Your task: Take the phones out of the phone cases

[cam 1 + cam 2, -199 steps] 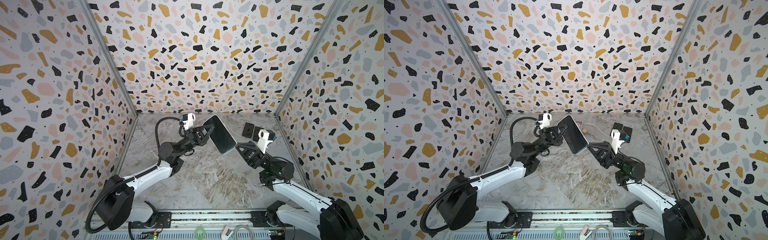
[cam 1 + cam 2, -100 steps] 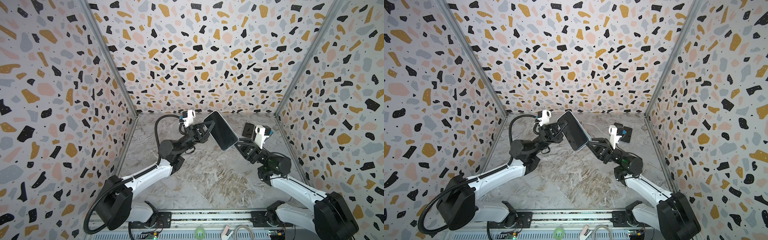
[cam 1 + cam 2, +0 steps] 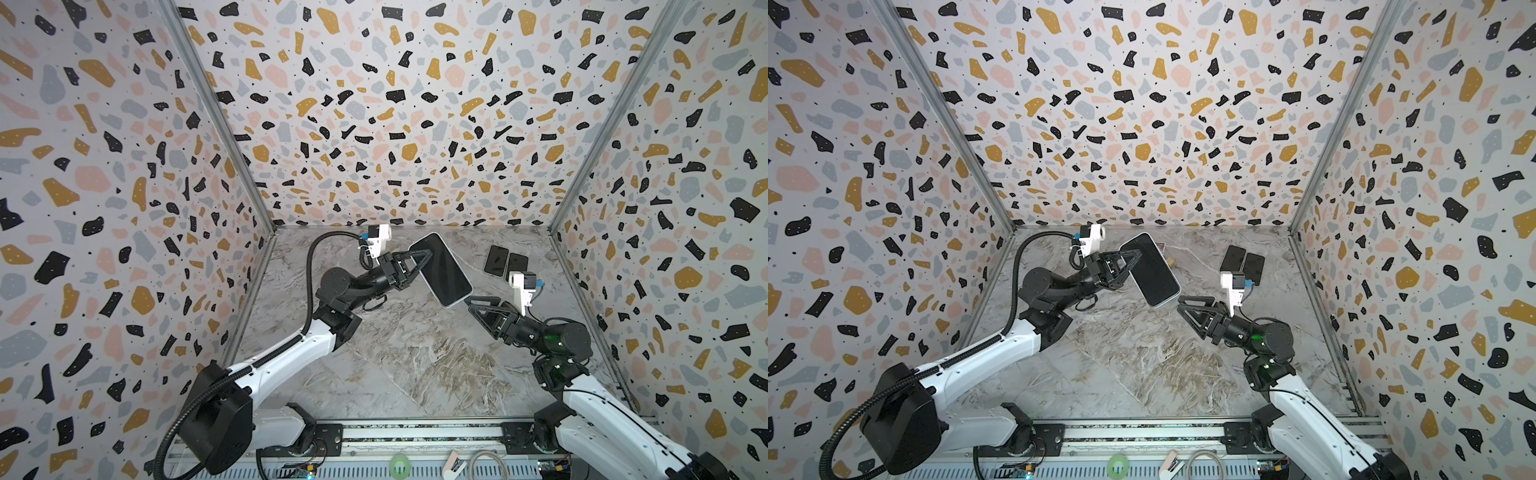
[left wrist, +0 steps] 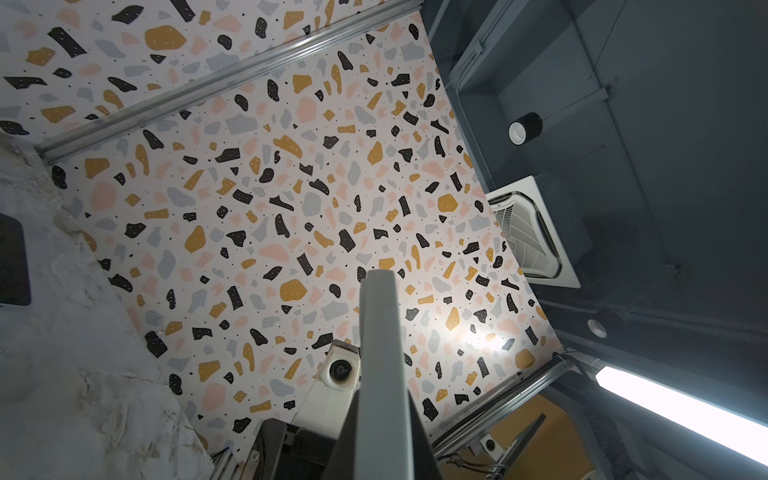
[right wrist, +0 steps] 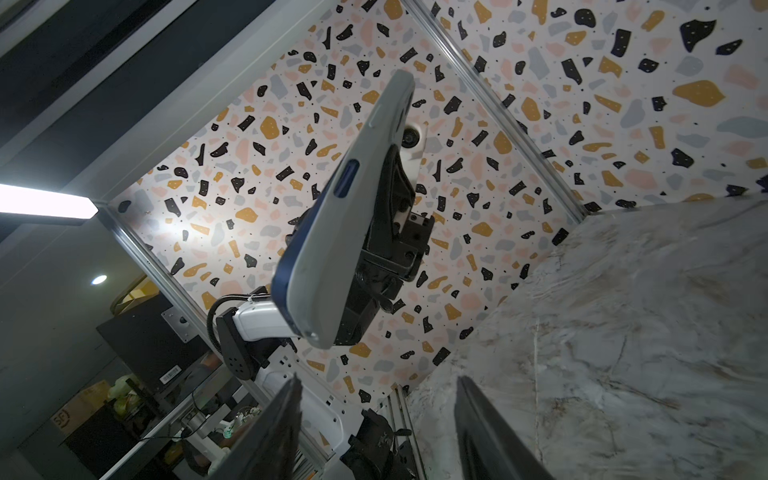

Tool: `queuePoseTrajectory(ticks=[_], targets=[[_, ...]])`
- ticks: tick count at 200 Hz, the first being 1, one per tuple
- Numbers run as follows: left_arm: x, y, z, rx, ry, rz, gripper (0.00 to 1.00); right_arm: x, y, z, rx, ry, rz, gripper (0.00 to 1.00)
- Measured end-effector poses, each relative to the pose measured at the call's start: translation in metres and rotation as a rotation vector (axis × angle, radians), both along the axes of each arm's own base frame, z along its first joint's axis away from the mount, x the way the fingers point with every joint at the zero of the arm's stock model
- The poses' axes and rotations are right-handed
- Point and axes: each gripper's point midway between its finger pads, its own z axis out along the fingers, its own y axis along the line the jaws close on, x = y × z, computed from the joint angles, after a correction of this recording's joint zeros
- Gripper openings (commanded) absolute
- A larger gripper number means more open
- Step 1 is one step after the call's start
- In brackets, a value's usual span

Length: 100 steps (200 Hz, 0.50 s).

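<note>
Phone (image 3: pixel 441 269) (image 3: pixel 1154 271) sits in its light grey phone case (image 5: pixel 332 249), up in the air over the far middle of the bench (image 3: pixel 415 365). It is tilted, with the dark screen facing the top views. In the right wrist view you can see a blue rim along the case's edge, so the phone is partly out.

Your left gripper (image 3: pixel 417 266) (image 3: pixel 1128 266) is clamped tight on one long side of the cased phone, one finger over the screen face and the other on the case back.

Your right gripper (image 3: pixel 471 302) (image 3: pixel 1183 306) is just below the phone's nearer end, not touching it. Its jaws stand well apart with nothing between them, as the right wrist view (image 5: pixel 378 399) confirms.

Two dark slabs (image 3: pixel 506 262) lie flat, side by side, near the bench's far right corner.
</note>
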Motion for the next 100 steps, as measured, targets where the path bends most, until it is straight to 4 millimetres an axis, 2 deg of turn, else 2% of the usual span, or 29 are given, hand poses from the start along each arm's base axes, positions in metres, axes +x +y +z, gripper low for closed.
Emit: queuePoseTrajectory(ticks=[48,100], targets=[[0.013,-0.007,-0.016,0.121,0.016,0.005,0.0,-0.009,-0.006,-0.01,-0.042,0.058,-0.02,0.63],[0.015,-0.014,-0.029,0.208,0.012,-0.011,0.0,-0.002,0.001,-0.025,-0.06,0.151,0.004,0.62]])
